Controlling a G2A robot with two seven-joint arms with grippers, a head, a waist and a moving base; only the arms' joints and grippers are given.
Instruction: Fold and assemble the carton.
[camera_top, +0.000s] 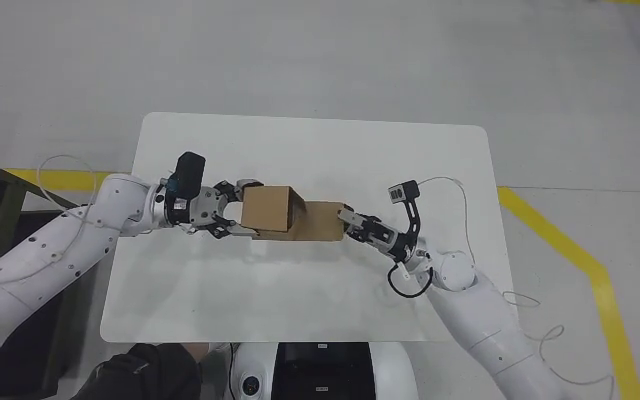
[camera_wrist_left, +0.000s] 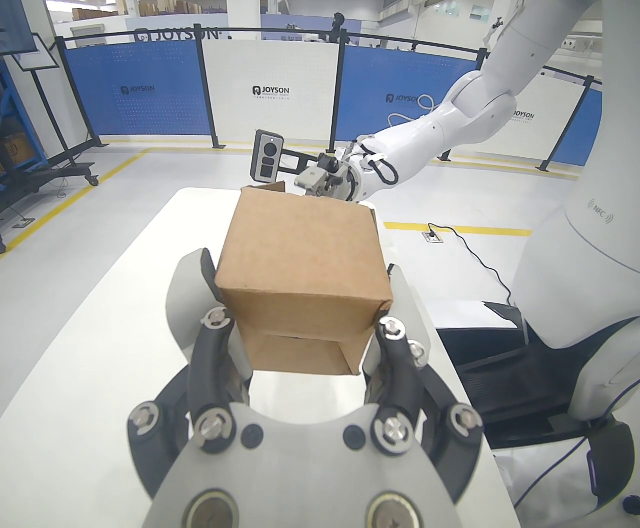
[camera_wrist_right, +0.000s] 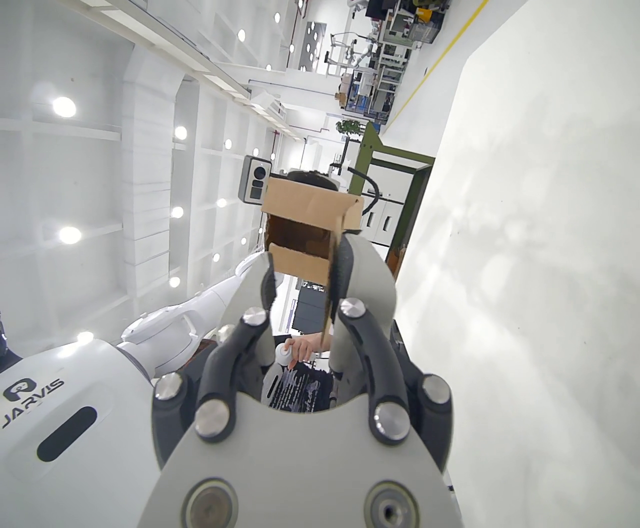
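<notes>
**Carton held mid-table, L clamped, R at end flap**

Carton (camera_top: 285, 213) sits up off the table (camera_top: 300, 290), about centre, long axis running arm to arm. It's squared into a tube and both ends look open, so prob. still at the flap-folding step.

L gripper (camera_wrist_left: 300, 280): fingers (camera_wrist_left: 186, 292) straddle the near end, one on each side wall, closed onto the carton. My read is that L is the fixture. Squeezing the side walls keeps the tube square and leaves the far end free.

R gripper (camera_wrist_right: 310, 255): at the opposite end, fingers partly apart. One pad (camera_wrist_right: 344, 270) lies along a flap (camera_wrist_right: 331, 300) seen edge-on, and the other finger stands off with a gap showing. So it isn't pinched, afaict, and looks set to push or guide the flap inward.

Risk: thin board. Too much push from R could rack the tube or slip it out of L's grip.
</notes>
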